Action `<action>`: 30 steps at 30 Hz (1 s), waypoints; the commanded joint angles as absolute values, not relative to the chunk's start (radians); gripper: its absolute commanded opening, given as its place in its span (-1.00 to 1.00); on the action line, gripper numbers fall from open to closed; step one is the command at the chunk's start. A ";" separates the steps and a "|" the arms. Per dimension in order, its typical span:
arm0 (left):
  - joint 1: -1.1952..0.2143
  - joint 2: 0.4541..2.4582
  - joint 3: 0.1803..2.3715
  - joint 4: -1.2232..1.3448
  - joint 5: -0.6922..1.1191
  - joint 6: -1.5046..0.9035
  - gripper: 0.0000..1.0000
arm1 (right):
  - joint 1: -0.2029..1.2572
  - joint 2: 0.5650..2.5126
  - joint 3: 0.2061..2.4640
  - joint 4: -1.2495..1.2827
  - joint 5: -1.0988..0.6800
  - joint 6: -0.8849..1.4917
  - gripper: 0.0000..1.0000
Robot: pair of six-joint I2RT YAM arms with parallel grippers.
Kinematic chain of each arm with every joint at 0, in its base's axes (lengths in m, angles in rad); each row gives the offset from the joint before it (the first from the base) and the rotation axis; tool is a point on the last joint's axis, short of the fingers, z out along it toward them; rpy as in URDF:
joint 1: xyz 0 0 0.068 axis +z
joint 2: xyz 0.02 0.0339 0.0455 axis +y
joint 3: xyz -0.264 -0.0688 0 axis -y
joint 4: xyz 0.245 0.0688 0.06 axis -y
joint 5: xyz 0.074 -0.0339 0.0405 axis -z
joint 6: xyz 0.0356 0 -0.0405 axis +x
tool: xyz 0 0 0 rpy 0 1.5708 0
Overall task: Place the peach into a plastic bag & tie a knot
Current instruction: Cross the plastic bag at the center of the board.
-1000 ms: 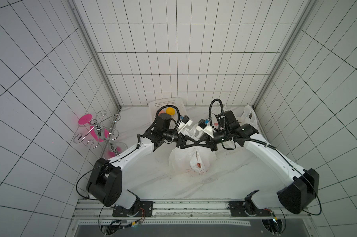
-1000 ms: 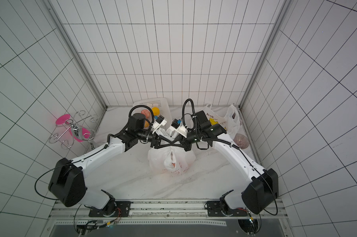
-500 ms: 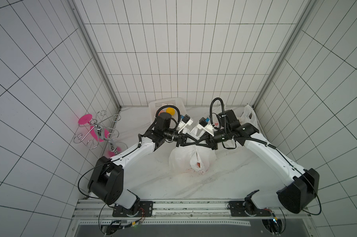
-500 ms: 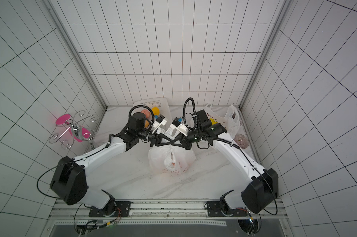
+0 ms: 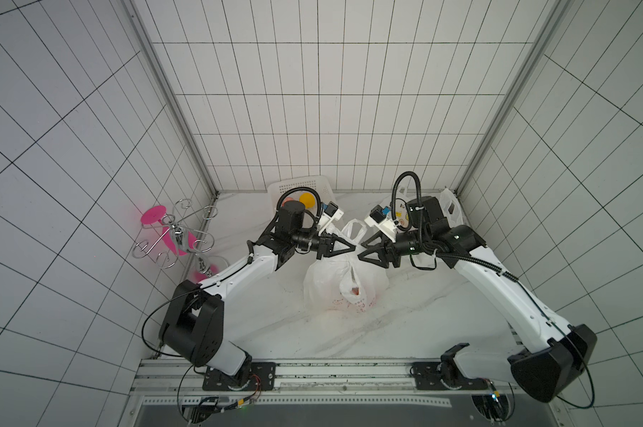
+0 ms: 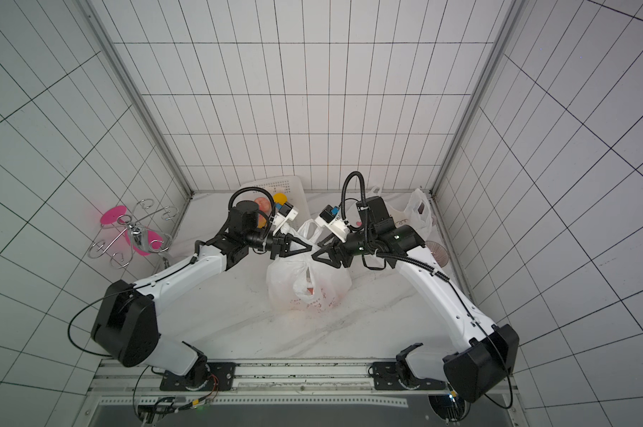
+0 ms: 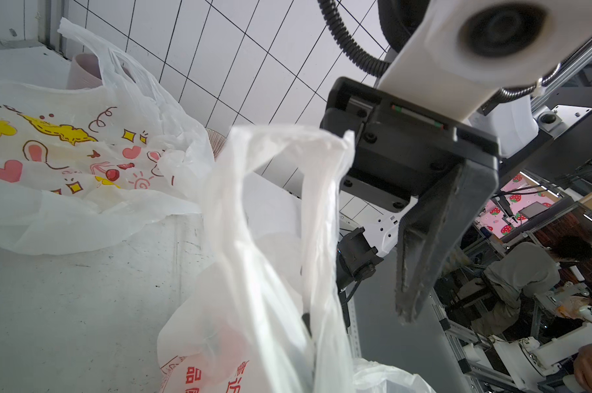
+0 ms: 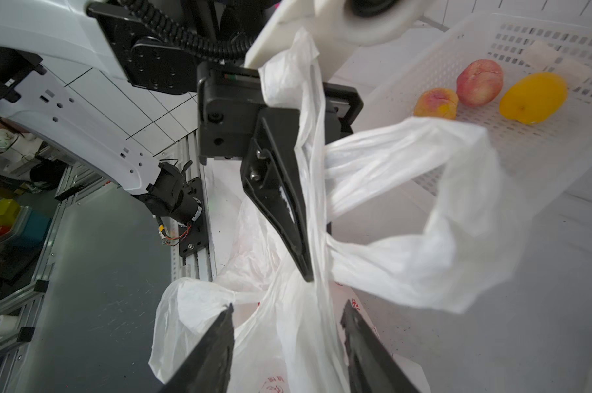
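The bag sits in the middle of the bench, and the peach shows orange inside it through a handle hole. The left fingers are clamped together on the twisted handle and hold it upright above the bag. The right fingers stand apart, straddling that strip just below the left tips without pinching it. The loose handle hangs as an open loop on the basket side. The free right arm looks the one to take it for the knot.
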State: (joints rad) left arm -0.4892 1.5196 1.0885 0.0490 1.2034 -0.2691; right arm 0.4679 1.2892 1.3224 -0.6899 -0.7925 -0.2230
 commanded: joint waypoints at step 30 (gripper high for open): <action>-0.489 1.515 1.089 0.003 1.164 -0.202 -0.70 | 0.490 1.464 1.803 -0.857 -0.657 0.239 -1.00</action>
State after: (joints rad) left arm -0.4946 1.5181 1.0863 0.0269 1.1778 -0.2268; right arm 0.4870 1.4948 1.6836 -0.8719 -0.6201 0.2161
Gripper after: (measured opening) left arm 0.125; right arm 0.045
